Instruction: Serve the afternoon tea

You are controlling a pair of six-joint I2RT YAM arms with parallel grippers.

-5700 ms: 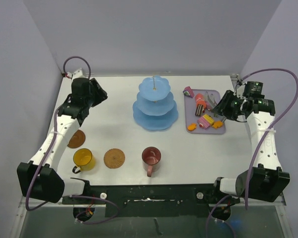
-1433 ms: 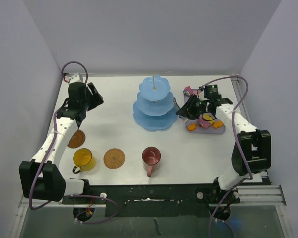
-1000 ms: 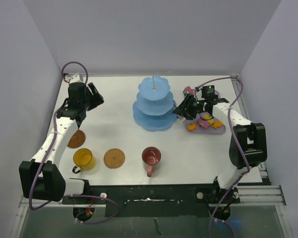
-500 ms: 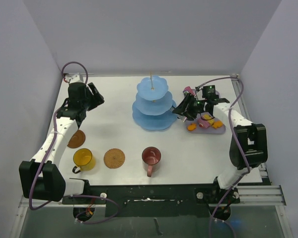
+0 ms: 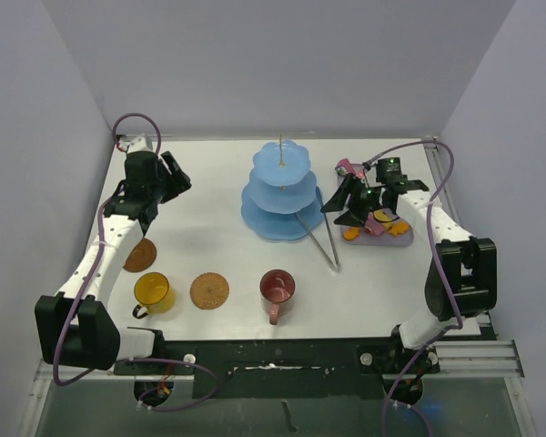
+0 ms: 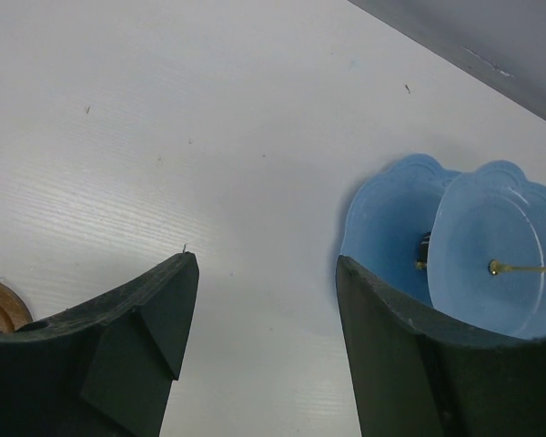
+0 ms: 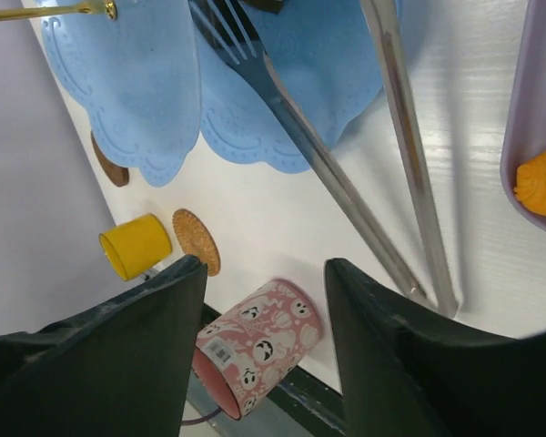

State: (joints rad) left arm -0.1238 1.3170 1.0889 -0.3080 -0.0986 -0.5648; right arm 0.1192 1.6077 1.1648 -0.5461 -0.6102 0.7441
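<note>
Both grippers open and empty, tongs lying on the table.

In the top view my right gripper (image 7: 264,273) hovers right of centre, at the left edge of the tray (image 5: 375,238), with fingers apart and nothing between them. The tongs (image 5: 323,241) lie free just below it, one end reaching the lowest tier of the stand (image 5: 278,196) at upper centre. One dark cake sits on the stand, the others on the tray. My left gripper (image 6: 264,264), upper left, is partly open and holds nothing. The yellow mug and coasters (image 5: 209,290) are lower left, the red mug lower centre.
</note>
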